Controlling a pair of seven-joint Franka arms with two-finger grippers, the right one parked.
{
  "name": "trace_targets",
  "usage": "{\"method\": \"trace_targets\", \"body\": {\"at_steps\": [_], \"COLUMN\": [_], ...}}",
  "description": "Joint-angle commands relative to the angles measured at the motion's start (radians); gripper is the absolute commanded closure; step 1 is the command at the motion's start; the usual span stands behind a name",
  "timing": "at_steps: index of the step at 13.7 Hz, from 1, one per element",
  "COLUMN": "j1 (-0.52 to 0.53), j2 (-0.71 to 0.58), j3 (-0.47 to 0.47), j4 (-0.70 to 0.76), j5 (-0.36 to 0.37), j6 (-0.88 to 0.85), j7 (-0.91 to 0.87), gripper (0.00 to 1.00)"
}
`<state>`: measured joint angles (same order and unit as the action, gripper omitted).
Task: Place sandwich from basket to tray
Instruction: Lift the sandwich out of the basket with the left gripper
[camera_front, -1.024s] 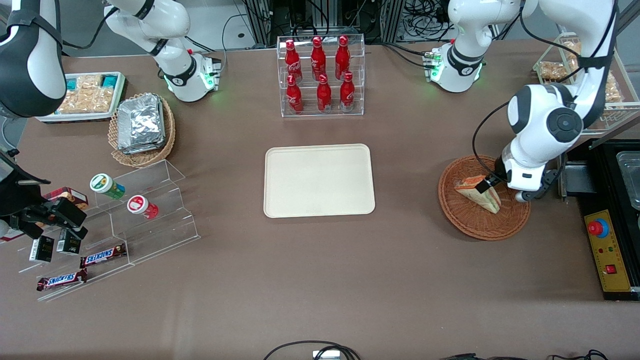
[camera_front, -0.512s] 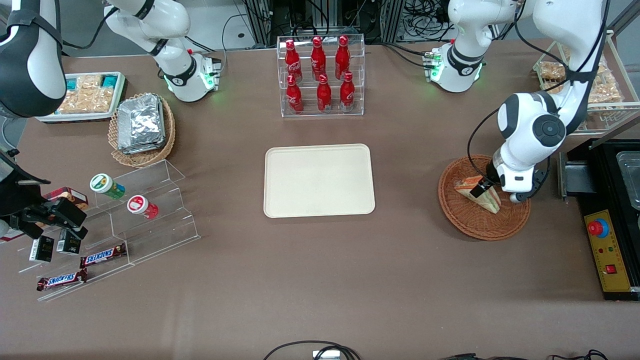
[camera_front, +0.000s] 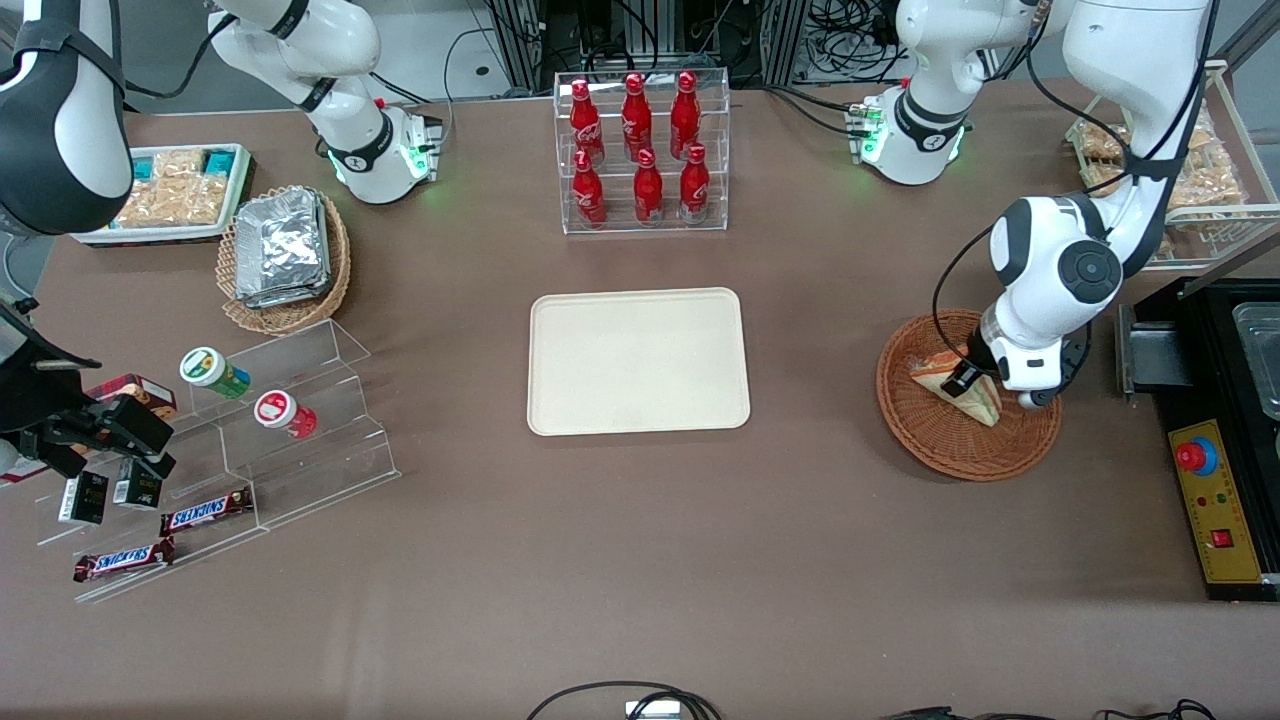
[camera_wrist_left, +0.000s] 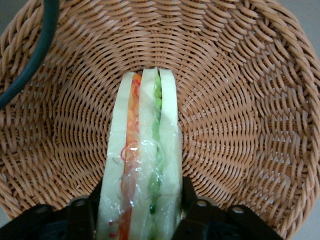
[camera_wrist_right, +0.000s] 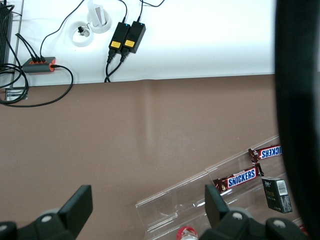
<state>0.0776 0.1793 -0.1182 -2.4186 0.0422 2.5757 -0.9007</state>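
Front view shows the left arm's gripper (camera_front: 975, 385) lowered into the round reddish-brown wicker basket (camera_front: 968, 397), which sits on the brown table (camera_front: 640, 560) near the working arm's end. The small triangular white-bread sandwich in clear wrap (camera_front: 957, 385) lies inside that basket, one black finger (camera_front: 965, 377) pressed to its side. Its long axis runs diagonally: the broad end points toward the flat cream-beige rectangular tray (camera_front: 638, 361), and the narrower tip points toward the table's edge nearest the front camera and the working arm's end.

From the left wrist view, the sandwich (camera_wrist_left: 142, 165) stands on edge in the basket (camera_wrist_left: 240, 100), with orange, red and green filling lines running along its length. Two black fingers (camera_wrist_left: 187, 200) press against its two bread faces, so the gripper (camera_wrist_left: 140, 220) is closed on the sandwich. The wedge stretches straight away from the fingers toward the basket's woven wall.

The tray sits at the middle of the table, well apart from the basket. A clear rack of red bottles (camera_front: 643, 150) stands farther from the front camera than the tray.
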Motion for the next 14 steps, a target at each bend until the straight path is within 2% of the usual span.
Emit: {"method": "trace_targets", "body": {"at_steps": [1, 6, 10, 14], "j1": [0.005, 0.004, 0.004, -0.022], "j2": [0.011, -0.029, -0.113, -0.116], "j3": [-0.001, -0.001, -0.003, -0.029], "j4": [0.003, 0.016, 0.113, 0.311], "j5": [0.010, 0.018, 0.018, 0.018], "j6": [0.018, -0.017, -0.253, -0.512], "j7": [-0.035, -0.011, 0.136, 0.253], "gripper": [1.00, 1.00, 1.00, 1.00]}}
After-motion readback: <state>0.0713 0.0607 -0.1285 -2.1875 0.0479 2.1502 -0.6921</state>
